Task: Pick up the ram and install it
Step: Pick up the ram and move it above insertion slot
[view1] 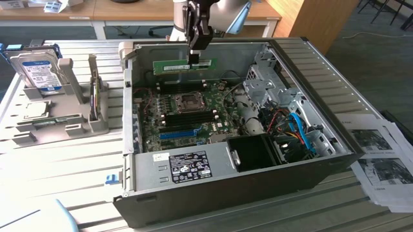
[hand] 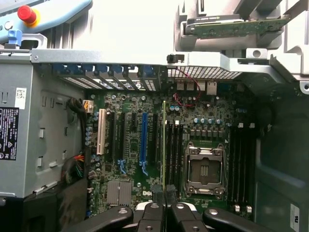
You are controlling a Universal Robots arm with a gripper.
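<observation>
Pale slatted table (view1: 65,159) under an open computer case (view1: 213,193). Holds the ram (view1: 183,65) level above the motherboard (view1: 213,113), close to the case's far wall, gripper (view1: 193,59) clamped on its top edge. Open air beneath its lower edge, slots (view1: 175,89) well below.

Cut off and covered

The arm (view1: 223,14) is cut off at the frame's top centre; the pincer (view1: 193,60) covers the middle of the ram's (view1: 174,66) upper edge; papers (view1: 387,159) at the right edge are cropped, their print too small to read.
</observation>
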